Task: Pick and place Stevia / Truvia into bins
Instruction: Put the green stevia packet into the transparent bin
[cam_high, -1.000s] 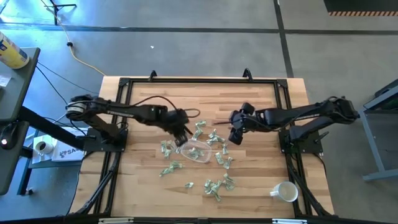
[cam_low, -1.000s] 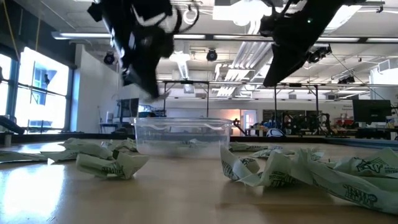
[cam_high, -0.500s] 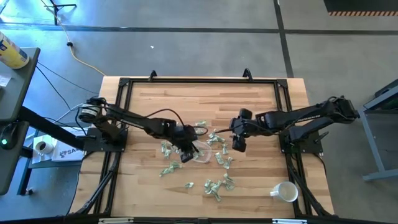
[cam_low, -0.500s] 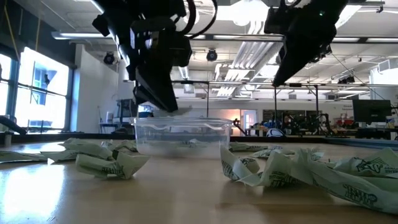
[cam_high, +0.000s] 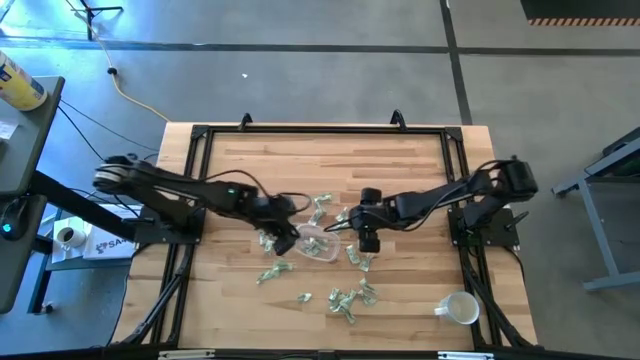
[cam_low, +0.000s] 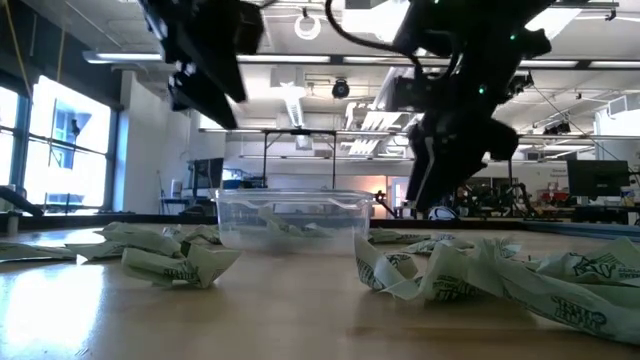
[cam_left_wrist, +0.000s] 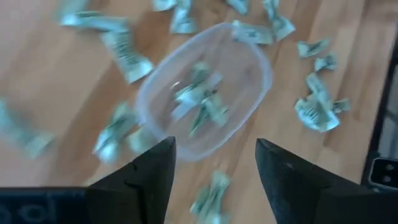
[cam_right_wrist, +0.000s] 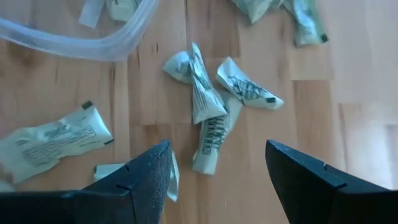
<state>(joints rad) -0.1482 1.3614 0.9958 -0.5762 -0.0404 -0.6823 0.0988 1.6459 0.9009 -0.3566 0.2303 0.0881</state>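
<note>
I count maybe four packets (cam_left_wrist: 200, 102) in the bin (cam_left_wrist: 249, 93), many left on the table (cam_high: 400, 160), both grippers (cam_left_wrist: 214, 165) (cam_right_wrist: 217, 174) wide, empty.

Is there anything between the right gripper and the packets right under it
Nothing visible. The right gripper is open above a small cluster of packets on bare wood, with only air between. The clear bin sits off to one side, not in the path.
</note>
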